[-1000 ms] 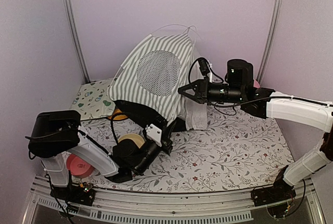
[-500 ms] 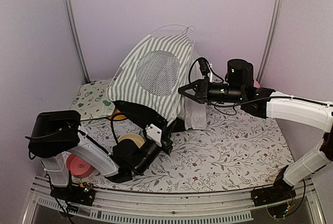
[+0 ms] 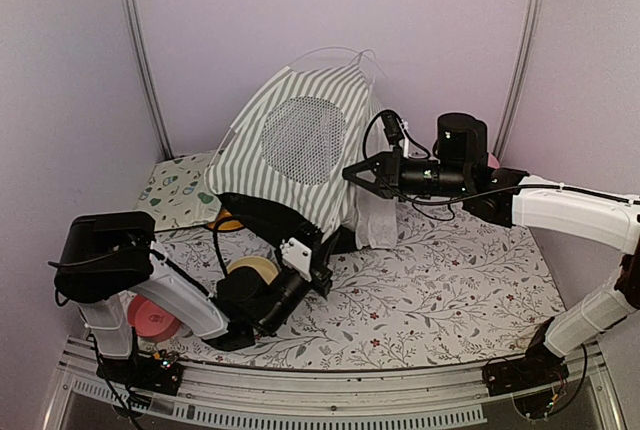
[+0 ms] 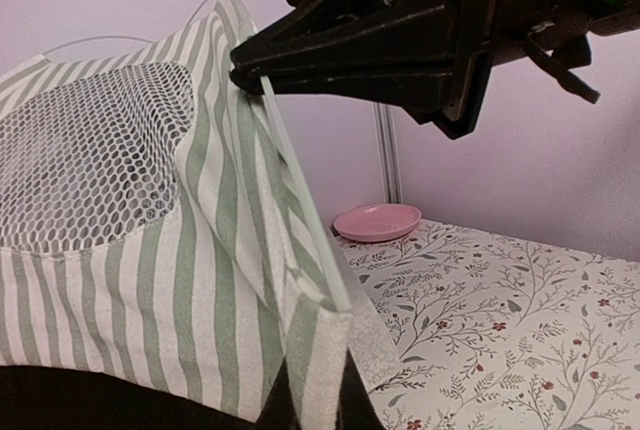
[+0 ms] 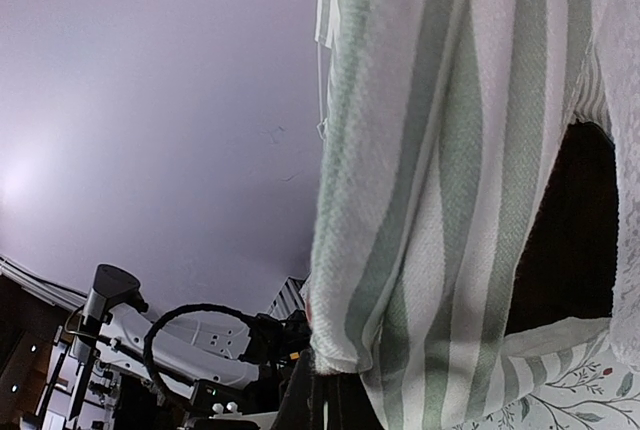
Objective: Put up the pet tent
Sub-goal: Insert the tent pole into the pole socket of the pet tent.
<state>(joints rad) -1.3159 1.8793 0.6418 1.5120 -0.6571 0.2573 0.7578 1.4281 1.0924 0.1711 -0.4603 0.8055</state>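
The pet tent (image 3: 300,155), grey-green and white striped with a round mesh window, stands at the back centre with thin white poles arching over its top. My right gripper (image 3: 350,172) is shut on the tent's right front edge, about halfway up. It shows in the left wrist view (image 4: 245,75) pinching that edge with a white pole. My left gripper (image 3: 322,262) is shut on the tent's lower front corner (image 4: 320,350). In the right wrist view the striped fabric (image 5: 460,180) hangs from my shut fingers (image 5: 325,400). A white lace flap (image 3: 378,218) hangs at the tent's right.
A cream mat with teal shapes (image 3: 178,190) lies at the back left. A pink dish (image 3: 150,318) sits by the left arm's base, another (image 4: 377,220) at the back right. A yellow roll (image 3: 252,270) lies near the left arm. A floral cloth (image 3: 450,290) covers the table.
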